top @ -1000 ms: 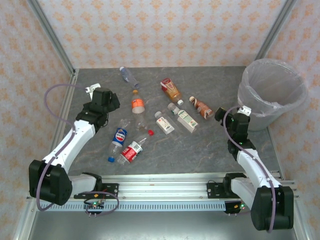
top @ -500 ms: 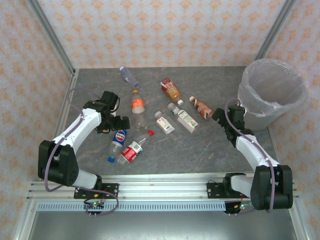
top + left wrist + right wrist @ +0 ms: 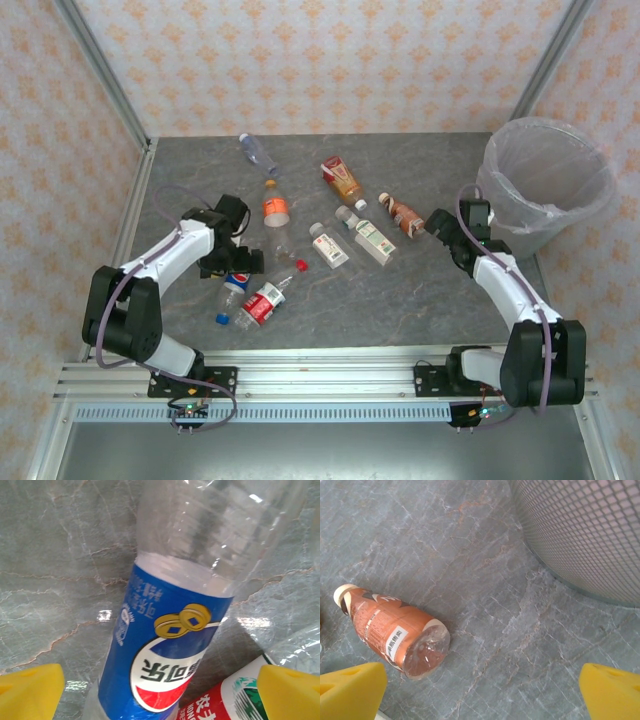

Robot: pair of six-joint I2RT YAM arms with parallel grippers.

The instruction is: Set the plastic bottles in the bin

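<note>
Left claw [image 3: 160,687] apart, straddling blue-label bottle [image 3: 165,655] left of bench [image 3: 420,300] centre, long axis slanted across the gap, looks ready to pinch. Right claw [image 3: 480,692] apart; brown bottle [image 3: 390,630] off its left finger, bin [image 3: 580,535] at far-right corner

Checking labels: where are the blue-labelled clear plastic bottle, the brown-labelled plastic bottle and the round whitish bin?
Blue-labelled clear plastic bottle [image 3: 165,660]: left wrist view, label.
Brown-labelled plastic bottle [image 3: 385,627]: right wrist view, mid-body.
Round whitish bin [image 3: 580,535]: right wrist view, side wall.
</note>
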